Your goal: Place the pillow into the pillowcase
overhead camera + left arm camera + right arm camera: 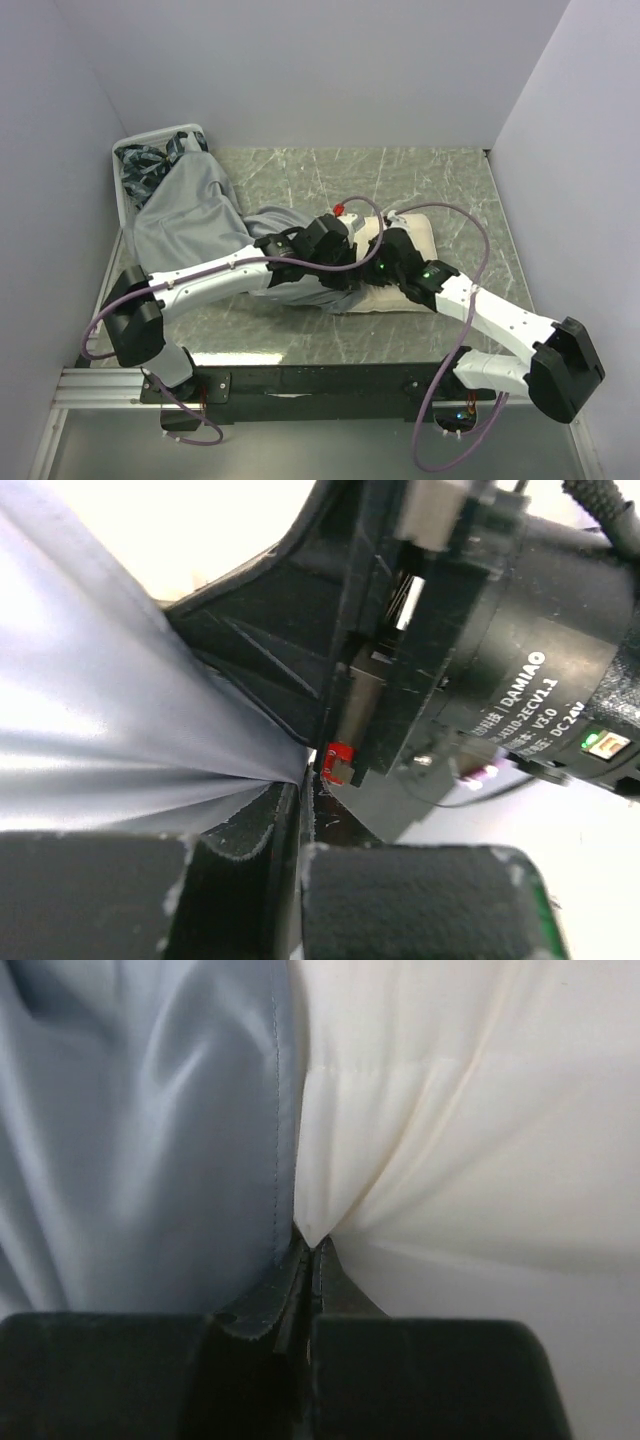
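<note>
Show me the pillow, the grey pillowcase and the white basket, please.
pillow (420,234): overhead view, its cream right end.
pillowcase (185,212): overhead view, the wide grey part near the basket.
basket (160,134): overhead view, its white far rim.

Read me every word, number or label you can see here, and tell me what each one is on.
"DAMIAO": on the black motor, left wrist view.
"V3.0": same motor.
"DC24V": same motor.
A code ending "2ECV1.1": same motor, its start unreadable.
No print shows on the pillow.
</note>
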You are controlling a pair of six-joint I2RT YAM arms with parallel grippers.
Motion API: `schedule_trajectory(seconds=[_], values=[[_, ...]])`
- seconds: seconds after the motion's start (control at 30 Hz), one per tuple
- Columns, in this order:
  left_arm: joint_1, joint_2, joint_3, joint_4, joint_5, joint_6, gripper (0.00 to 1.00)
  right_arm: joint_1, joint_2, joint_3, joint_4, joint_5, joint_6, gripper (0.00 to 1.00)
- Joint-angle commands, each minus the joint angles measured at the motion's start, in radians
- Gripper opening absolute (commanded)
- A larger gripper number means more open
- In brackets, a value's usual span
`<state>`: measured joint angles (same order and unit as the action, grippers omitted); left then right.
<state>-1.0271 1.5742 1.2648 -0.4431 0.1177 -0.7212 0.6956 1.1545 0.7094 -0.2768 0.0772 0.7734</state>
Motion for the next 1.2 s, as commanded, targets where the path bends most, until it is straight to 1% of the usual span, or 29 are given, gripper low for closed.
schedule_trajectory(seconds=[0.0, 0.07, 0.1, 0.17, 0.23, 0.27, 0.3, 0.33, 0.4, 0.43, 0.47, 0.5, 0.53, 0.57, 0.6, 0.63, 0.7, 0.73, 0.77, 0.83, 0.87, 0.9, 0.93, 0.97, 1.0, 1.03, 1.07, 1.1, 1.17], values=[[0.013, -0.063, 0.116, 0.207, 0.120, -0.018, 0.09, 0.010, -0.098, 0.072, 0.139, -0.032, 0.044, 0.00], [0.015, -0.078, 0.142, 0.166, 0.067, 0.002, 0.10, 0.007, -0.084, 0.076, 0.114, -0.013, 0.035, 0.00], [0.016, -0.083, 0.143, 0.146, 0.018, 0.003, 0.09, 0.005, -0.075, 0.085, 0.100, -0.001, 0.027, 0.00], [0.042, -0.094, 0.102, 0.115, 0.004, -0.042, 0.06, 0.007, -0.065, 0.076, 0.099, -0.016, 0.020, 0.00], [0.080, -0.137, -0.032, 0.168, 0.023, -0.089, 0.05, 0.010, -0.071, 0.039, 0.114, -0.027, 0.026, 0.00], [0.091, -0.157, -0.082, 0.188, 0.031, -0.125, 0.06, 0.021, -0.082, 0.012, 0.120, -0.031, 0.026, 0.00], [0.104, -0.193, -0.170, 0.210, 0.043, -0.139, 0.08, 0.030, -0.090, -0.001, 0.123, -0.028, 0.026, 0.00], [0.105, -0.210, -0.204, 0.219, 0.046, -0.148, 0.10, 0.039, -0.098, -0.014, 0.120, -0.018, 0.021, 0.01], [0.105, -0.259, -0.289, 0.222, 0.056, -0.165, 0.24, 0.054, -0.122, -0.047, 0.113, -0.008, 0.014, 0.13], [0.105, -0.272, -0.310, 0.224, 0.069, -0.164, 0.32, 0.056, -0.130, -0.051, 0.085, 0.010, 0.010, 0.29], [0.105, -0.284, -0.335, 0.213, 0.066, -0.161, 0.49, 0.055, -0.142, -0.047, 0.068, 0.027, 0.007, 0.37], [0.107, -0.307, -0.338, 0.205, 0.060, -0.153, 0.54, 0.056, -0.147, -0.036, 0.047, 0.047, 0.001, 0.46], [0.107, -0.315, -0.337, 0.193, 0.051, -0.144, 0.59, 0.056, -0.157, -0.021, -0.002, 0.070, -0.019, 0.62], [0.108, -0.322, -0.312, 0.170, 0.025, -0.123, 0.67, 0.056, -0.159, 0.020, -0.028, 0.122, -0.028, 0.69], [0.114, -0.329, -0.294, 0.158, 0.016, -0.110, 0.71, 0.055, -0.159, 0.042, -0.053, 0.145, -0.039, 0.75], [0.120, -0.327, -0.273, 0.147, 0.010, -0.089, 0.72, 0.050, -0.154, 0.067, -0.099, 0.171, -0.054, 0.85], [0.146, -0.310, -0.191, 0.112, -0.027, -0.069, 0.74, 0.035, -0.139, 0.126, -0.133, 0.225, -0.074, 0.93], [0.160, -0.298, -0.161, 0.095, -0.053, -0.064, 0.75, -0.011, -0.115, 0.139, -0.151, 0.231, -0.094, 0.96], [0.180, -0.283, -0.098, 0.077, -0.079, -0.057, 0.74, -0.059, -0.101, 0.157, -0.154, 0.199, -0.105, 0.96], [0.254, -0.212, -0.035, 0.057, -0.115, -0.041, 0.73, -0.158, -0.069, 0.154, -0.115, 0.110, -0.134, 0.98], [0.277, -0.179, 0.038, 0.043, -0.115, -0.026, 0.72, -0.259, -0.059, 0.135, -0.093, 0.078, -0.138, 0.99], [0.306, -0.105, 0.077, 0.041, -0.177, -0.006, 0.71, -0.295, -0.052, 0.125, -0.072, 0.034, -0.143, 1.00], [0.317, -0.059, 0.123, -0.010, -0.208, 0.031, 0.71, -0.333, -0.024, 0.119, -0.044, 0.016, -0.157, 1.00], [0.324, -0.012, 0.222, -0.041, -0.234, 0.052, 0.68, -0.381, -0.010, 0.111, -0.035, 0.003, -0.161, 1.00], [0.332, 0.083, 0.269, -0.072, -0.262, 0.077, 0.67, -0.402, 0.007, 0.107, -0.027, -0.022, -0.166, 1.00], [0.335, 0.130, 0.315, -0.132, -0.317, 0.119, 0.67, -0.416, 0.033, 0.102, -0.010, -0.031, -0.174, 1.00], [0.335, 0.171, 0.394, -0.163, -0.354, 0.140, 0.67, -0.427, 0.040, 0.085, -0.003, -0.033, -0.177, 1.00], [0.338, 0.246, 0.428, -0.184, -0.383, 0.158, 0.67, -0.447, 0.048, 0.073, 0.005, -0.033, -0.177, 1.00], [0.344, 0.308, 0.500, -0.223, -0.438, 0.203, 0.69, -0.468, 0.054, 0.033, 0.040, -0.046, -0.174, 1.00]])
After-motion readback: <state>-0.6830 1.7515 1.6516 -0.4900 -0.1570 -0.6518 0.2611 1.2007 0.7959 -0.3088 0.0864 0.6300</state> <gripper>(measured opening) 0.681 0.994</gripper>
